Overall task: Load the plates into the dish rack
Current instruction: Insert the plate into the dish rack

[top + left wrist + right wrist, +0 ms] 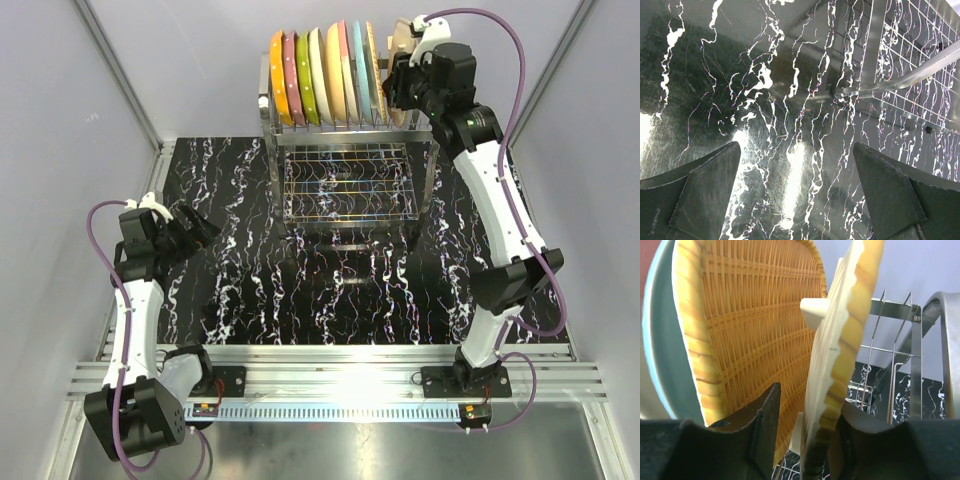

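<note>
Left claw gapes low; right claw, raised, seems part-open.

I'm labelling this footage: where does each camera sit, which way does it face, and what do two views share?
Top external: above and behind the arms, looking down on table, dish rack and plates; both arms show.
Left wrist: low over the table, facing the rack's lower frame; open left gripper.
Right wrist: at the rack's top, facing the plates edge-on; right gripper straddles the cream plate.
Shared: top and right wrist both show the woven plate.
</note>
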Controlling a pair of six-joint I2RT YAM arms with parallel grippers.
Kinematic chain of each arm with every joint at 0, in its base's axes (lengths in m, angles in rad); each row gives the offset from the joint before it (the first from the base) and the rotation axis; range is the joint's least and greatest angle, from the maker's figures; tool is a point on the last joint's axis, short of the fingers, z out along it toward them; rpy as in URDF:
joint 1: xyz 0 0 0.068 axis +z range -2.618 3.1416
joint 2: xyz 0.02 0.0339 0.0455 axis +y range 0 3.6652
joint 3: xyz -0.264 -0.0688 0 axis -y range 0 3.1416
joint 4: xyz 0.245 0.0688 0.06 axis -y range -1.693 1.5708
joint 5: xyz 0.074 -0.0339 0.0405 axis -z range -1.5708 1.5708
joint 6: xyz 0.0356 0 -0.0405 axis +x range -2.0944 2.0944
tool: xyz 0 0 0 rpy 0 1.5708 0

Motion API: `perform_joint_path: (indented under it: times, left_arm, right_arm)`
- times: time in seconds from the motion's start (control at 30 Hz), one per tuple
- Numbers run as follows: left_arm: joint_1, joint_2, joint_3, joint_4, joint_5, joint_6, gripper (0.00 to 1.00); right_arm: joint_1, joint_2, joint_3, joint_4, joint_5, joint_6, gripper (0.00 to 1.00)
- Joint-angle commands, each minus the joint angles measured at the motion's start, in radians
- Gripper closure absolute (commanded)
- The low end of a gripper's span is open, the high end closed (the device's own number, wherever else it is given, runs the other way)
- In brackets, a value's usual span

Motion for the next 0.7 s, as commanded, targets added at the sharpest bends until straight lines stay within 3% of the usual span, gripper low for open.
perform_joint_path:
  times: [0.0,0.67]
  left_arm:
    - [-0.005,-0.015,-0.002,0.041,0.016,0.003,0.01]
    - [-0.009,-0.027,-0.005,0.039,0.015,0.003,0.01]
  right_arm:
    - [0.002,-0.079,-0.003,0.051,-0.027,0.024,0.54]
    - [0.002,-0.172,-0.108,0.103,-0.075,0.033,0.53]
